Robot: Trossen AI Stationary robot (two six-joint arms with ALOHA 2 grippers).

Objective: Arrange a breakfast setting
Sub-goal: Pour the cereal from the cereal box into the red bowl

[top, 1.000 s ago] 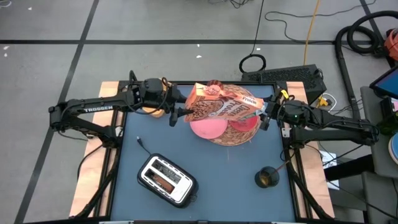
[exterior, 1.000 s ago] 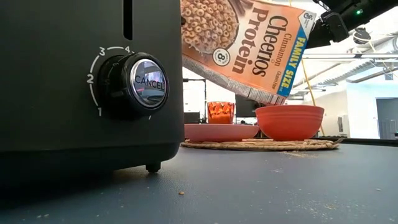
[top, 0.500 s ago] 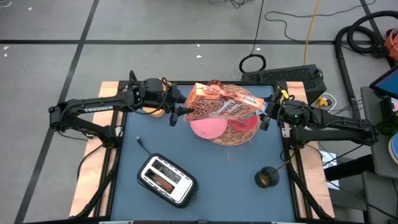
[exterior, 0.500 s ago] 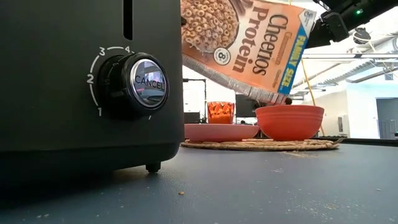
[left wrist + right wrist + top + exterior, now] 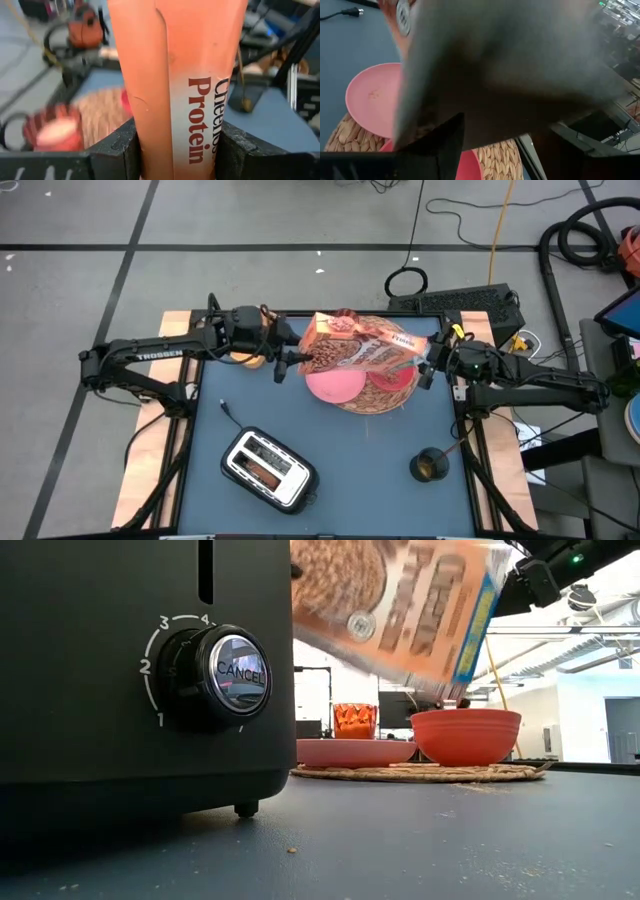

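Cheerios cereal box (image 5: 358,350): held aloft and tilted above the round woven straw mat (image 5: 372,402), its lower corner over the red bowl (image 5: 466,736).
Left tool (image 5: 176,150): clamped on the box's narrow side, one finger on each face.
Right tool (image 5: 424,367): at the box's other end; fingers stand on either side of it, part open.
Pink plate (image 5: 334,386): on the mat, beside the red bowl.
Small glass (image 5: 355,720): behind the plate in the low view, contents orange.
Black toaster (image 5: 268,469): on the dark tabletop (image 5: 350,450), near the front edge, well apart from the mat.
Small dark round object (image 5: 431,466): on the tabletop, front right.
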